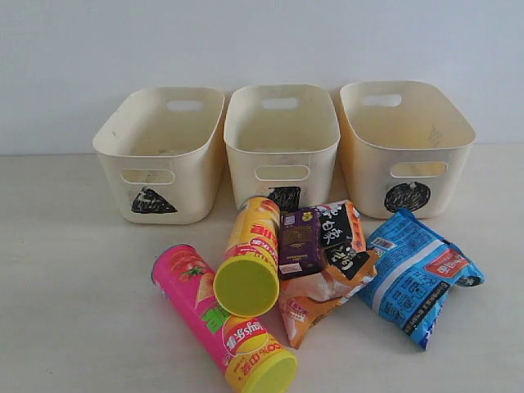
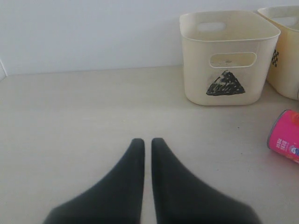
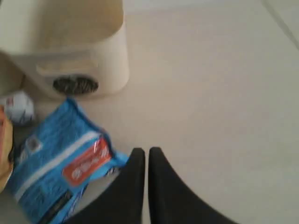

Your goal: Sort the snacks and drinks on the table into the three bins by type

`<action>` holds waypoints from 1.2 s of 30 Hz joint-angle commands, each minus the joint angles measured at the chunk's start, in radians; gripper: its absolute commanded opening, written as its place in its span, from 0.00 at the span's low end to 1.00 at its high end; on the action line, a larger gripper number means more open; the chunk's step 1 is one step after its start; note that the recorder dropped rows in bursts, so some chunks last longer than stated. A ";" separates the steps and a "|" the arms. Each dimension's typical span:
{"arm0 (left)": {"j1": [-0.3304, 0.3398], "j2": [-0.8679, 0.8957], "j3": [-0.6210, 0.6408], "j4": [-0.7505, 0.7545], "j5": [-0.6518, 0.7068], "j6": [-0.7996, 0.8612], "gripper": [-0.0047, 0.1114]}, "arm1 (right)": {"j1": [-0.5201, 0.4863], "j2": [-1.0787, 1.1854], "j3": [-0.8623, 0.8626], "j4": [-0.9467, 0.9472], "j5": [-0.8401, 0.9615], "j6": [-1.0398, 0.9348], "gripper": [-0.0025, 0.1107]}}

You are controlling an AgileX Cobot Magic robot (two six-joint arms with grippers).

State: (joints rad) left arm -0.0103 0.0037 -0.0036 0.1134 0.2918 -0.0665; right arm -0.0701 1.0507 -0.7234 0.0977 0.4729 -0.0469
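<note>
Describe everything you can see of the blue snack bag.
The blue bag is a crinkly, glossy pouch, blue with a white band, a red label and a dark printed strip. It looks unopened and lies flat on the table, before the circle-marked bin, at the pile's right end in the exterior view. Its left edge appears to meet the orange-and-black bag; nothing grips it.

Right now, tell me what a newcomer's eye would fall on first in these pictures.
First the bright heap at the front: a pink canister and a yellow canister lying on their sides, a purple carton and an orange-and-black bag in the middle, a blue bag at the right. Behind it stand the triangle bin, the middle bin and the circle bin in a row.
</note>
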 commanded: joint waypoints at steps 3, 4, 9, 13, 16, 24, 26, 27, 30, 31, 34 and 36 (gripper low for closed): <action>0.001 -0.004 0.004 0.000 -0.002 -0.009 0.07 | -0.001 0.212 -0.068 0.333 0.256 -0.344 0.02; 0.001 -0.004 0.004 0.000 -0.002 -0.009 0.07 | -0.001 0.242 -0.068 0.376 0.256 -0.374 0.02; 0.001 -0.004 0.004 0.000 -0.002 -0.009 0.07 | -0.014 0.363 -0.070 0.542 0.232 -0.459 0.02; 0.001 -0.004 0.004 0.000 -0.002 -0.009 0.07 | -0.117 0.443 -0.092 0.698 0.328 -0.585 0.02; 0.001 -0.004 0.004 0.000 -0.002 -0.009 0.07 | -0.214 0.489 -0.097 0.788 0.425 -0.672 0.04; 0.001 -0.004 0.004 0.000 -0.002 -0.009 0.07 | -0.273 0.603 -0.088 0.882 0.461 -0.730 0.73; 0.001 -0.004 0.004 0.000 -0.002 -0.009 0.07 | -0.240 0.627 -0.079 0.890 0.426 -0.739 0.80; 0.001 -0.004 0.004 0.000 -0.002 -0.009 0.07 | -0.219 0.639 -0.077 0.898 0.398 -0.740 0.80; 0.001 -0.004 0.004 0.000 -0.002 -0.009 0.07 | -0.162 0.673 -0.077 0.926 0.328 -0.749 0.79; 0.001 -0.004 0.004 0.000 -0.002 -0.009 0.07 | -0.149 0.683 -0.077 0.929 0.321 -0.748 0.79; 0.001 -0.004 0.004 0.000 -0.002 -0.009 0.07 | -0.123 0.723 -0.079 0.950 0.283 -0.748 0.79; 0.001 -0.004 0.004 0.000 -0.002 -0.009 0.07 | -0.118 0.755 -0.079 0.980 0.261 -0.777 0.79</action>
State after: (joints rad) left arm -0.0103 0.0037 -0.0036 0.1134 0.2918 -0.0665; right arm -0.1955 1.7712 -0.8044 1.0413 0.7703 -0.7868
